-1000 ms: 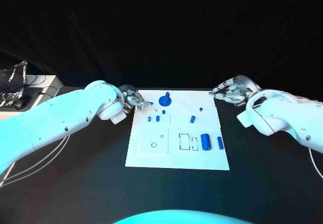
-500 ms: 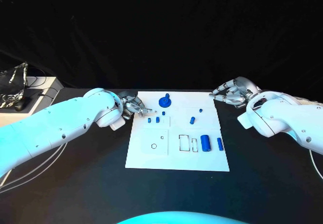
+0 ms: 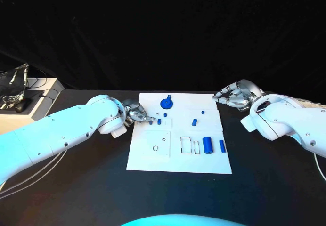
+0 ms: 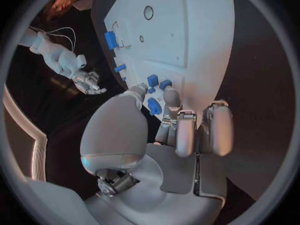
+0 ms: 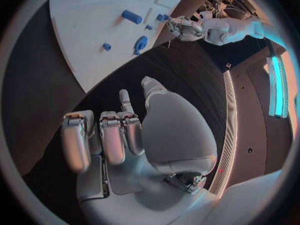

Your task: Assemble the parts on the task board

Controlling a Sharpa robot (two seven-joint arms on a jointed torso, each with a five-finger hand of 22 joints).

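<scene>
From the head camera, our left hand point(image 3: 135, 114) sits at the left edge of the task board point(image 3: 178, 155), toward its far end, its fingertips reaching onto the white plate. Two small blue parts point(image 3: 155, 121) stand just beyond those fingertips, toward the board's middle. Whether the fingers pinch one of them we cannot tell from here. Our right hand point(image 3: 234, 96) hovers off the board's far right corner, fingers curled in on nothing, well apart from every part. The blue knob point(image 3: 167, 101) lies between the two hands, nearer the left one.

From the left wrist, the fingers point(image 4: 187, 132) are bent forward and a small blue part point(image 4: 154, 105) lies right at the fingertips, with two more just past it. It looks touched, perhaps pinched, but we cannot be sure it is gripped. Its long axis seems to run along the fingers.

From the right wrist, the fingers point(image 5: 114, 135) are clenched over bare black table, with the board's edge and a blue cylinder point(image 5: 132, 16) ahead of them. We judge the left hand far nearer for the coming move.
</scene>
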